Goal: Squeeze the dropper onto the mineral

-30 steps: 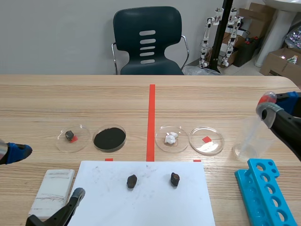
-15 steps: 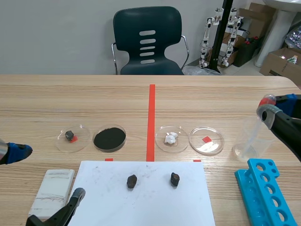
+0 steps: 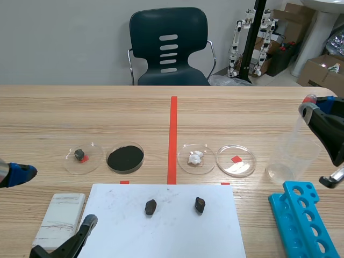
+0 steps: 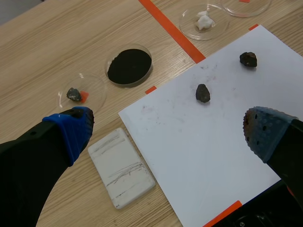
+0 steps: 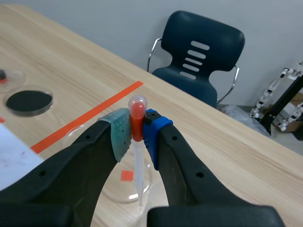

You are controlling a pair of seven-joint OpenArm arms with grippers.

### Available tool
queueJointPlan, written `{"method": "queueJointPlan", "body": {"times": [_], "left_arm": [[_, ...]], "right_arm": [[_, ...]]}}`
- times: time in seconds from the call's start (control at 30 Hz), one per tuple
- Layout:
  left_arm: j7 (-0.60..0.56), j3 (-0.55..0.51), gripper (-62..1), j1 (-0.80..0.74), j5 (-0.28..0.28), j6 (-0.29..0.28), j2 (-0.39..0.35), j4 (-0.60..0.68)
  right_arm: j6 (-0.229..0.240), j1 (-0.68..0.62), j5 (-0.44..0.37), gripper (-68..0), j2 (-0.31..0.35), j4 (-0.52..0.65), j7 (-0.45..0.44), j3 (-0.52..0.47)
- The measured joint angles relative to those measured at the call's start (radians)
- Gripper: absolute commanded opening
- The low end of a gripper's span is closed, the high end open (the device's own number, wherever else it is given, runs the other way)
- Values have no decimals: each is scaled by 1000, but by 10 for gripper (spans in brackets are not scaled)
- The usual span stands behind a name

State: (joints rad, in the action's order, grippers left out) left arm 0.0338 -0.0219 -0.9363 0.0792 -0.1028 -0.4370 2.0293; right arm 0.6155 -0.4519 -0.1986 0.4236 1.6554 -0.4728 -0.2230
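Two dark mineral lumps (image 3: 151, 207) (image 3: 200, 204) lie on a white paper sheet (image 3: 166, 236) at the table's front; the left wrist view shows both lumps (image 4: 202, 93) (image 4: 248, 59). My right gripper (image 3: 310, 110) (image 5: 137, 128) is raised at the far right, shut on a clear dropper with a red bulb (image 5: 137, 109) (image 3: 308, 100). The dropper's tube hangs down toward a clear beaker (image 3: 290, 158). My left gripper (image 3: 51, 204) (image 4: 165, 137) hovers open over the paper's left edge, holding nothing.
A row of petri dishes holds a small stone (image 3: 81, 156), black powder (image 3: 125, 157), white lumps (image 3: 195, 158), and only a red mark (image 3: 235, 160). A blue tube rack (image 3: 303, 220) stands front right. A white block (image 3: 59, 217) lies front left.
My right gripper has lifted and shifted slightly right with the dropper, away from the beaker's base. The left arm has kept still.
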Motion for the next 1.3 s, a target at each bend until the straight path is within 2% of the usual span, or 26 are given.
{"method": "queueJointPlan", "body": {"times": [0.23, 0.53, 0.7, 0.9, 1.3], "left_arm": [[0, 0, 14, 0, 0, 0, 0, 0], [0, 0, 14, 0, 0, 0, 0, 0], [0, 0, 14, 0, 0, 0, 0, 0], [0, 0, 14, 0, 0, 0, 0, 0], [0, 0, 14, 0, 0, 0, 0, 0]], "right_arm": [[-36, 167, -1, -600, 0, -80, -16, 119], [-144, 342, -3, -600, 0, -158, -16, 343], [-220, 406, -4, -600, 0, -195, -16, 465], [-282, 446, -4, -600, -21, -252, -16, 556], [-283, 463, -28, -600, -42, -343, -15, 666]]}}
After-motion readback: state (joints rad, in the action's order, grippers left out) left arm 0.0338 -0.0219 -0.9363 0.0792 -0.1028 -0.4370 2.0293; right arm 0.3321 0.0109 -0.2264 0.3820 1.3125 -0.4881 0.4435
